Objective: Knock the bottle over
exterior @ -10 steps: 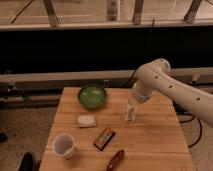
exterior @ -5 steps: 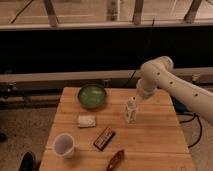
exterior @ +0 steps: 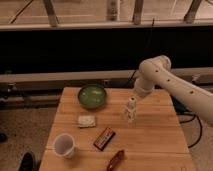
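Bottle (exterior: 131, 110) stood upright at table (exterior: 150, 145) centre-right, between bowl (exterior: 92, 95) and arm. It looked light, narrow-based and top-heavy; a sideways push near the cap should tip it, no grasp needed. The gripper (exterior: 134, 95) hung just above the cap, arm reaching in from the right, wrist down. Jaw state could not be determined.

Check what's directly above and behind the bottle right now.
The bottle stands upright on the wooden table. The gripper hangs right above its cap, at the end of the white arm. Behind it is bare tabletop; whether gripper and cap touch is hidden.
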`<state>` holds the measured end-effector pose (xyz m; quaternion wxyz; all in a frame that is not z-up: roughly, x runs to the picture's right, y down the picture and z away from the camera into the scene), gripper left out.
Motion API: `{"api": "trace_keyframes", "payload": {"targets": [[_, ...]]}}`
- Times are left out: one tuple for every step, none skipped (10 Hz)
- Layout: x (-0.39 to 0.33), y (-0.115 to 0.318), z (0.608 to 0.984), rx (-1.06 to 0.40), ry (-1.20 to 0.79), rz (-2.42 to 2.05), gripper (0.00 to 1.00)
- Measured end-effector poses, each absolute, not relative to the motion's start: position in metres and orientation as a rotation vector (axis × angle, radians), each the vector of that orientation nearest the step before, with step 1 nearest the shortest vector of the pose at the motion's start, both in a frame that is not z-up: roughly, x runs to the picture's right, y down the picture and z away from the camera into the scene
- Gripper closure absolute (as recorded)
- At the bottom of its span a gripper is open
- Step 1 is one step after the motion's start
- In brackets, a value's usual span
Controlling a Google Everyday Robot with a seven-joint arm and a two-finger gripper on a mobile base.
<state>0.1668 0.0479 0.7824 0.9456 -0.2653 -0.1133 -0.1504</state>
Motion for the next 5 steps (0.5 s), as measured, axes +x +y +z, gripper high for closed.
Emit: {"api": "trace_keyframes", "payload": {"targets": [[0.158,0.054,0.777,-0.562,-0.241,-0.313,0.99],[0.153,0.059,0.772,-0.578,-0.247,-0.318,0.99],[0.148,0.065,0.767,-0.591,-0.254,-0.323,0.99],[0.141,0.073,0.760,-0.609,-0.268,-0.330,0.99],[0.135,0.079,0.755,-0.622,-0.284,-0.331,0.99]]}}
